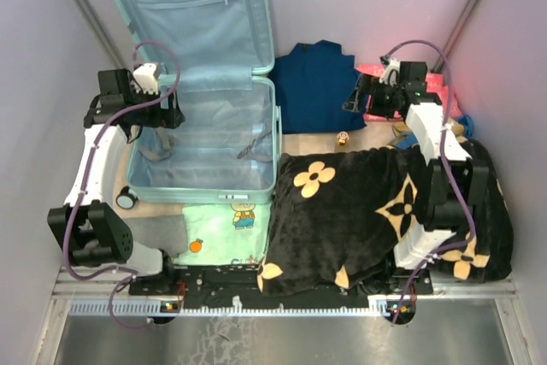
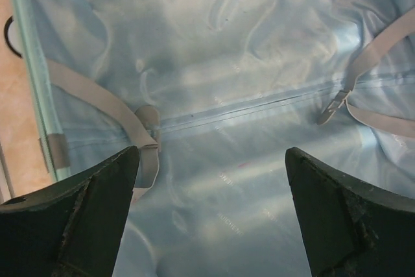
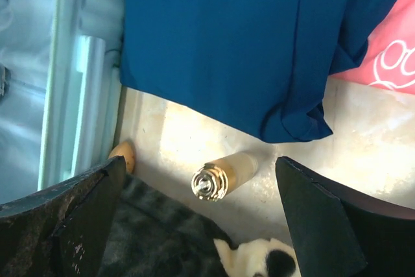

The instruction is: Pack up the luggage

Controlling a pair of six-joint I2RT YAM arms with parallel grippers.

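Observation:
The luggage (image 1: 256, 179) is a pale mint-blue suitcase lying open at the left, its lid (image 1: 192, 6) propped upright behind. My left gripper (image 1: 164, 115) hovers over the left part of the open base, open and holding nothing. The left wrist view looks down between the open left gripper (image 2: 211, 154) onto the blue-grey lining (image 2: 227, 63), with grey straps (image 2: 97, 105) and a buckle (image 2: 332, 109). My right gripper (image 1: 361, 97) hangs open at the back right, above a small gold-capped bottle (image 3: 220, 176) that stands on the table below the open right gripper (image 3: 200, 160).
A dark blue garment (image 1: 316, 83) lies right of the suitcase, a pink one (image 1: 434, 85) behind my right arm. A black blanket with tan flowers (image 1: 342, 211) covers the right front. A mint cloth with a cartoon print (image 1: 224, 230) and a grey cloth (image 1: 162, 230) lie in front of the suitcase.

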